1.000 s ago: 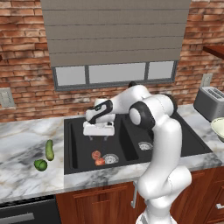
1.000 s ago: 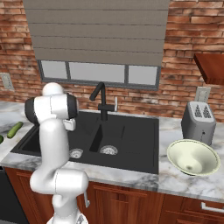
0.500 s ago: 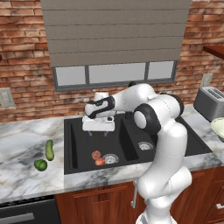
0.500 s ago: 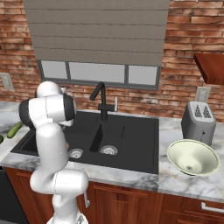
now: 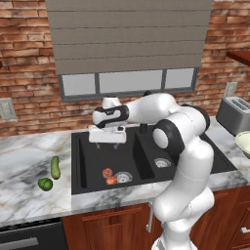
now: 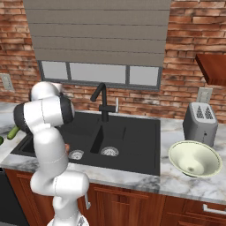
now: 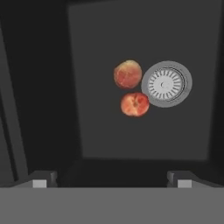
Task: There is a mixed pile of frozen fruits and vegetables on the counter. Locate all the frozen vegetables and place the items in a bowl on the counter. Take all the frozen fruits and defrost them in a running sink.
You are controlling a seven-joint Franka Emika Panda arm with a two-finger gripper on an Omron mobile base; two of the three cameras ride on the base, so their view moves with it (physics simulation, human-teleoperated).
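In the left base view, the nearest task things lie on the white marble counter point(image 5: 24, 195) at about 9 o'clock from the sink point(image 5: 88, 161): the round bright-green vegetable point(image 5: 45, 184) at the front, and just behind it, close but seemingly not touching, the short dark-green cucumber-like stick point(image 5: 55, 167), lying roughly front to back. In the right base view a green end of that stick point(image 6: 13, 132) shows at the far left, partly hidden by the arm.

Farther in, on the floor of the left basin, the two reddish peach-like fruits point(image 5: 109, 176) sit side by side, with a narrow gap between them, just at 9 o'clock of the silver drain point(image 5: 123, 177). The hand view looks straight down on them: one fruit point(image 7: 127, 74) and the other fruit point(image 7: 134, 104) lie close together, not touching, beside the drain point(image 7: 166, 84), with nothing between the fingertips point(image 7: 40, 181).

Above the back of that basin hangs the tool point(image 5: 106, 141), released, its jaws spread wide and empty, pointing down, well clear of the fruits.

Over at 3 o'clock, on the counter right of the sink, the pale cream bowl point(image 6: 194, 159) stands upright with nothing seen in it. Behind it stands a silver toaster point(image 6: 200, 121). At the back rim of the sink rises the black curved faucet point(image 6: 102, 99); no water can be made out at it.
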